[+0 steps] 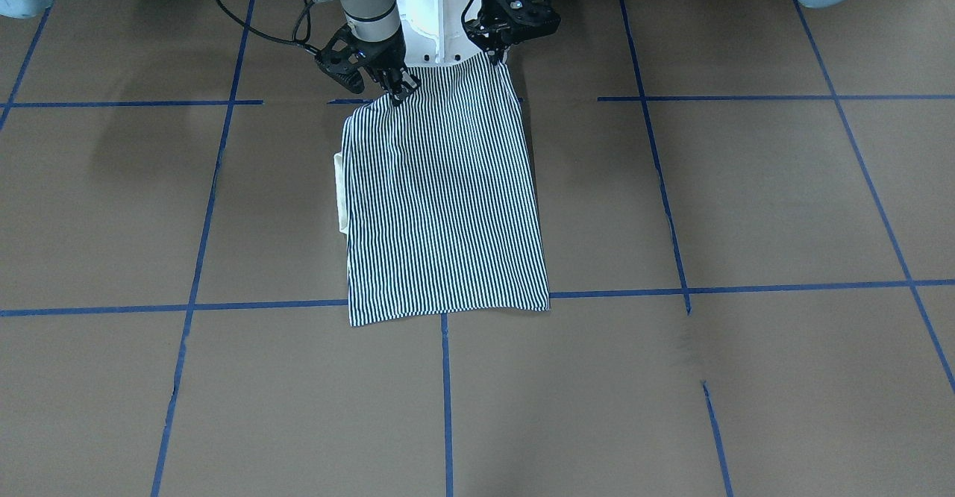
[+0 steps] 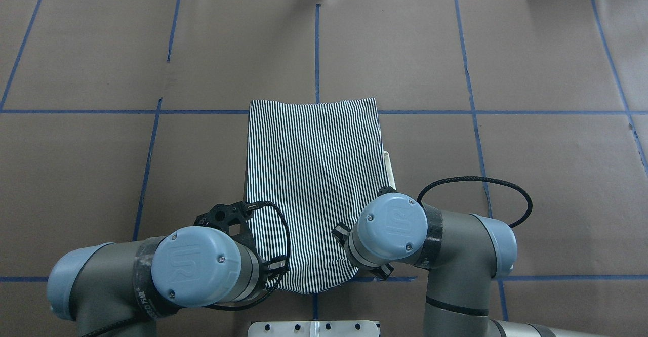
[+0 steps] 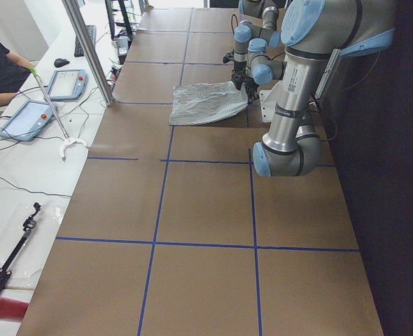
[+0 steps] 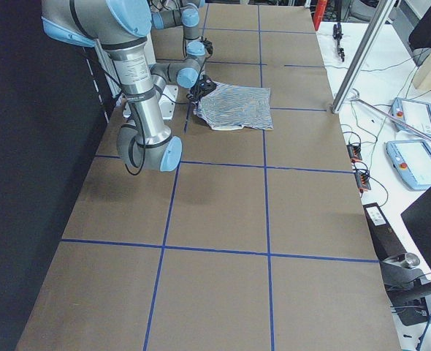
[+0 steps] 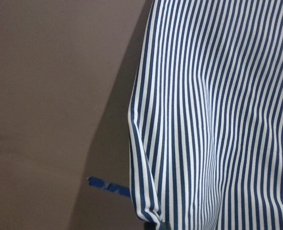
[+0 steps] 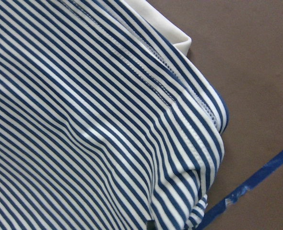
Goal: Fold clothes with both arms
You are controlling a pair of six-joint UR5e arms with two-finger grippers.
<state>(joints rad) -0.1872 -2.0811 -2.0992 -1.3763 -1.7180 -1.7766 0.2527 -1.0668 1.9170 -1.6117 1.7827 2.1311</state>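
Striped polo shirt [image 1: 448, 206] lies folded; left claw [image 1: 498, 57] and right claw [image 1: 399, 88] each pinch its robot-side edge.

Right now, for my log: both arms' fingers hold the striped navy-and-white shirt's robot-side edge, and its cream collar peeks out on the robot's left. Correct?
No: the overhead exterior view shows the cream collar peeking out of the striped navy-and-white shirt on the robot's right. The left fingers and the right fingers do hold its robot-side edge.
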